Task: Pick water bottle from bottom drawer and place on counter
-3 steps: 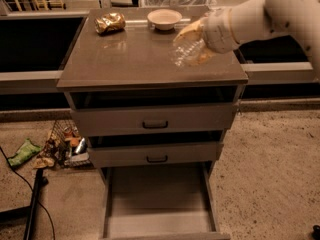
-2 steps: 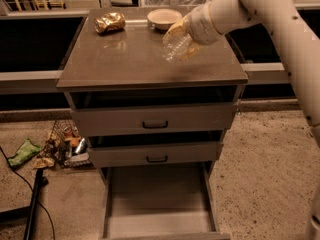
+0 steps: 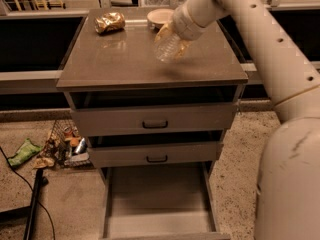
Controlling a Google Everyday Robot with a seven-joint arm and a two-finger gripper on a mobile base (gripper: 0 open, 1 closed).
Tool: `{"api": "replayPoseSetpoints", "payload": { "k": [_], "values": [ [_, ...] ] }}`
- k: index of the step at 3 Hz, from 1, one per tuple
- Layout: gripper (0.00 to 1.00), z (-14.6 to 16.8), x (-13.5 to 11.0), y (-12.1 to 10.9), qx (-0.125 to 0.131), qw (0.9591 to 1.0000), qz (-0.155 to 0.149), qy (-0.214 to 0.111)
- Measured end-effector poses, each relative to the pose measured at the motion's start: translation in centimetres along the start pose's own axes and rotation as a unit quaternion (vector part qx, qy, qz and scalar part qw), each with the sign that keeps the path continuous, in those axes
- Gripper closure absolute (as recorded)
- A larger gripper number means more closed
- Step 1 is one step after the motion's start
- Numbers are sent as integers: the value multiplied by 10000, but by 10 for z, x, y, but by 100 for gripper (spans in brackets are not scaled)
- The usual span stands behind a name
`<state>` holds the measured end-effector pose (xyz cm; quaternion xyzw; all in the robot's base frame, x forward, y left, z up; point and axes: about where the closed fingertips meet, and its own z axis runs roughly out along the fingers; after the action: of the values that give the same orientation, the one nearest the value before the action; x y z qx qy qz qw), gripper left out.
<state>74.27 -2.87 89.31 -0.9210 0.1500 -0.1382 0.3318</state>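
The clear crinkled water bottle (image 3: 167, 45) hangs tilted just above the counter (image 3: 120, 59), right of its middle. My gripper (image 3: 176, 33) is shut on the water bottle's upper end, coming in from the upper right on the long white arm. The bottom drawer (image 3: 159, 204) stands pulled out at the foot of the cabinet, its flat floor bare.
A crumpled gold foil packet (image 3: 110, 22) lies at the counter's back left and a pale bowl (image 3: 160, 17) at the back middle. Two upper drawers with dark handles (image 3: 155, 124) sit slightly open. Litter (image 3: 62, 146) and a cable lie on the floor to the left.
The arm has carried the water bottle leftward and a little lower over the counter, from its right part toward the middle.
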Motion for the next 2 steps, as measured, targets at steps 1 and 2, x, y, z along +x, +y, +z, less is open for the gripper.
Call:
{"api": "replayPoseSetpoints", "payload": {
  "k": [1,2],
  "values": [
    [82,19,3,-3,-446,9988,-157,-90],
    [59,30,3,-7,-693,9971,-258,-158]
  ]
}}
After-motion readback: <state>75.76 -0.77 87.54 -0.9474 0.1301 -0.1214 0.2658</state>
